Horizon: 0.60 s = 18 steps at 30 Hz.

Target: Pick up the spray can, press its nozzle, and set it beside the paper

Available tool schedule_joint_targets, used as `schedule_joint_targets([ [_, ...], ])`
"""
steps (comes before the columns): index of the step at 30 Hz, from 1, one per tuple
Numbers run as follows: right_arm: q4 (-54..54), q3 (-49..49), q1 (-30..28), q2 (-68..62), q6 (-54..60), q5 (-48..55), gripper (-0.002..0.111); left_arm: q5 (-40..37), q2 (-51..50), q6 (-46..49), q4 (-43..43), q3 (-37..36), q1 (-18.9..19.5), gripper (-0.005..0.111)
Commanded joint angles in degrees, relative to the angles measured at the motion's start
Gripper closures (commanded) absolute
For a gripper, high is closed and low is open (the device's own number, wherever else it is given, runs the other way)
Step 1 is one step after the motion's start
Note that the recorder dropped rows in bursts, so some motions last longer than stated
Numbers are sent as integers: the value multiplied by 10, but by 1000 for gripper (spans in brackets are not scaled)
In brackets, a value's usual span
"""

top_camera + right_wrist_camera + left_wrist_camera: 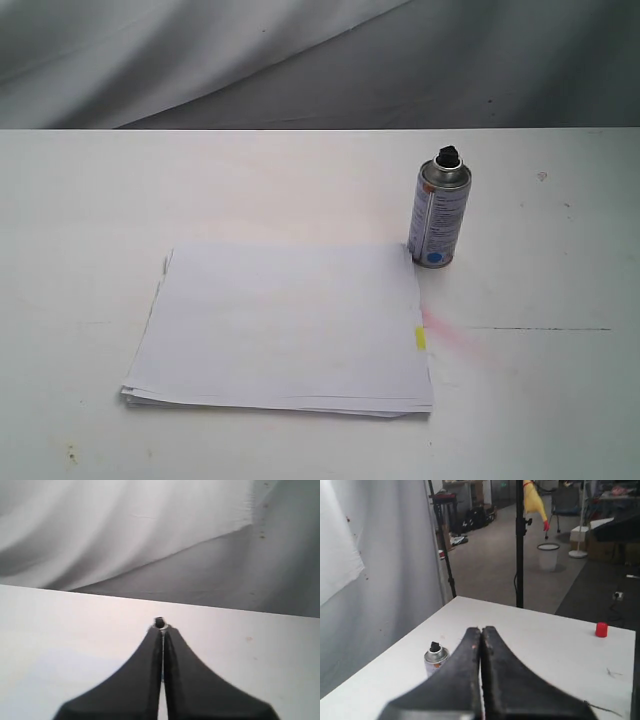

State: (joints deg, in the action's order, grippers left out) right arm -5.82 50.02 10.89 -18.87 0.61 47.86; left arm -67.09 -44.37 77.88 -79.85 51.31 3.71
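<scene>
The spray can (439, 217) is set upright on the white table (100, 200), and what it holds cannot be seen. It is topped by the black nozzle (446, 156), and a blue dot is shown near its base. The paper (285, 325) is laid flat just beside the spray can, with one corner of the stack brought up against the can's base; whether the two touch cannot be told. A small yellow tab (420, 338) is carried on the edge of the stack that runs from that corner. A faint pink smear (450, 335) is marked on the table near the spray can, next to that tab.

A small red cap (601, 629) is seen on the table well apart from the spray can. Off the table, a white bin (548, 556) is stood on the floor far beyond the spray can; its contents are hidden.

The left gripper (481, 630) is held with its jaws pressed together, the spray can lying beyond them and off their line, apart from them. The right gripper (161, 630) is likewise shown with jaws pressed together, and the spray can is lined up behind their tips, so that only its top is seen.
</scene>
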Motion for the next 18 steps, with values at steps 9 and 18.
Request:
schedule_joint_targets([
  [9,-149,-252,-1,146,139,-173,108,48,-26,310,-201,-256,-3,107],
  [18,-287,-434,-1,140,150,-386,108,37,-58,305,-201,-259,-3,107],
])
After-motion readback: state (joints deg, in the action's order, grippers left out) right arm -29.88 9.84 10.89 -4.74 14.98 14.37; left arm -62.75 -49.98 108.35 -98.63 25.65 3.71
